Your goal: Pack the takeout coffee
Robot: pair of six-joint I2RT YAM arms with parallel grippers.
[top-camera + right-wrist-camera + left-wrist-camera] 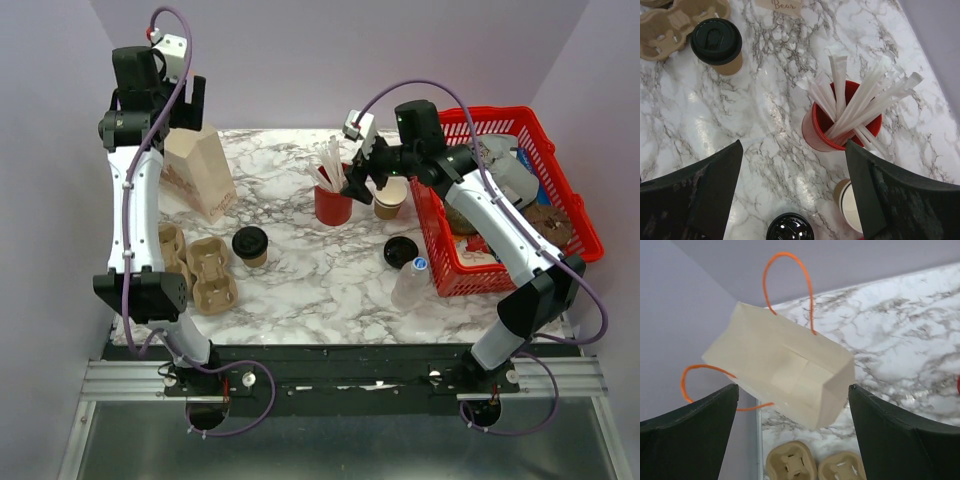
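The takeout coffee (250,244), a small tan cup with a black lid, stands on the marble table beside the cup carrier (198,268). It also shows at the top left of the right wrist view (717,45). My left gripper (192,102) is open and empty, high above the kraft paper bag (198,170). In the left wrist view the bag (785,372) with orange handles lies below the open left gripper (793,390). My right gripper (368,178) is open and empty, hovering by the red cup (333,202); in its wrist view the right gripper (792,145) frames marble and a black lid.
The red cup (840,125) holds white wrapped straws. A lidless tan cup (390,198) stands next to it, a loose black lid (401,251) lies nearer. A red basket (560,160) with food items sits at the right. A clear plastic bottle (412,282) lies beside it.
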